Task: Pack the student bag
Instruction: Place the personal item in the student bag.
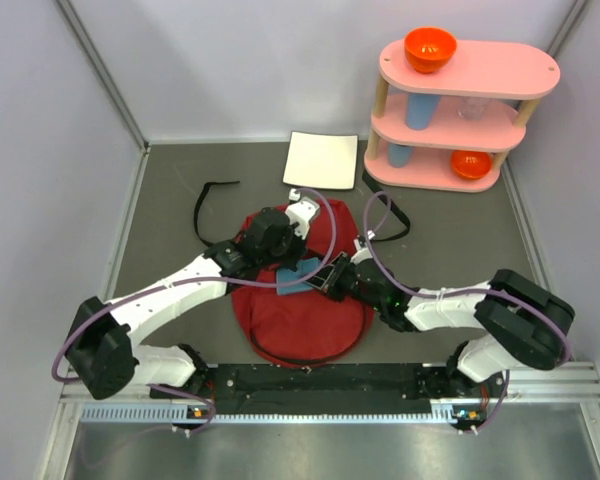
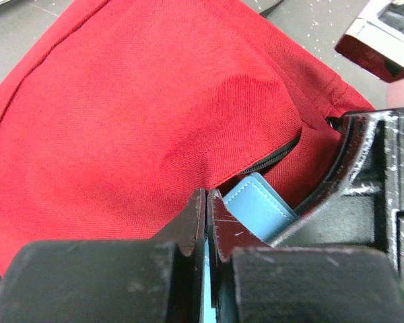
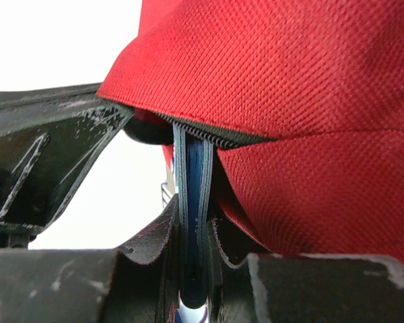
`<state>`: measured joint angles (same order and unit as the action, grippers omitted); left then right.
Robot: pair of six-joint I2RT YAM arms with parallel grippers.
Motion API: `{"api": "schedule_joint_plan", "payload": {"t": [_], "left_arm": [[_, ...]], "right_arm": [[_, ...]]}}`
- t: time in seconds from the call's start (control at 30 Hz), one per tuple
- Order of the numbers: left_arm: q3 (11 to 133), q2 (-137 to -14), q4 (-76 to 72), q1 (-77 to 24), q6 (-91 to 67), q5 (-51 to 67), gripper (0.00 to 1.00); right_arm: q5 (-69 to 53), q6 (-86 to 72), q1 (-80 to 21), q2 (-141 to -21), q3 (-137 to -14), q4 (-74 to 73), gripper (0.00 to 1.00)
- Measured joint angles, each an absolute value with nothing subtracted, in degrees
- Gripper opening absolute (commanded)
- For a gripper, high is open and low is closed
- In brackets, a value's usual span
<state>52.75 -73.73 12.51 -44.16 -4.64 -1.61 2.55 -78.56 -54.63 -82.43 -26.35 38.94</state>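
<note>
Backpack [image 1: 300, 320] lies on the near side of the pink shelf [image 1: 470, 60], well apart. Our right gripper [image 3: 192, 217] clamps a blue case [image 2: 259, 208] at the zipper opening [image 2: 269, 160]; our left gripper [image 2: 207, 202] is pinched closed.

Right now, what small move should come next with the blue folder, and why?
Probably slide the blue folder a little deeper with the right gripper, which is clamped on it: only its end sits under the zipper edge of the student bag.

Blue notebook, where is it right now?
Top view, table centre: the blue notebook rests on the student bag, at its zipper opening, pinched by the right gripper.
</note>
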Motion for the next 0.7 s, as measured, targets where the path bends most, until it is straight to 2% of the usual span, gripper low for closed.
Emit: {"api": "schedule_joint_plan", "payload": {"t": [0.37, 0.7], "left_arm": [[52.80, -69.25, 15.57, -43.79, -4.93, 1.72, 0.00], [53.76, -68.03, 14.76, -43.62, -7.46, 2.98, 0.00]], "right_arm": [[4.56, -79.55, -50.76, -89.08, -26.46, 51.29, 0.00], [8.51, -74.59, -49.71, -84.49, -29.04, 46.61, 0.00]]}}
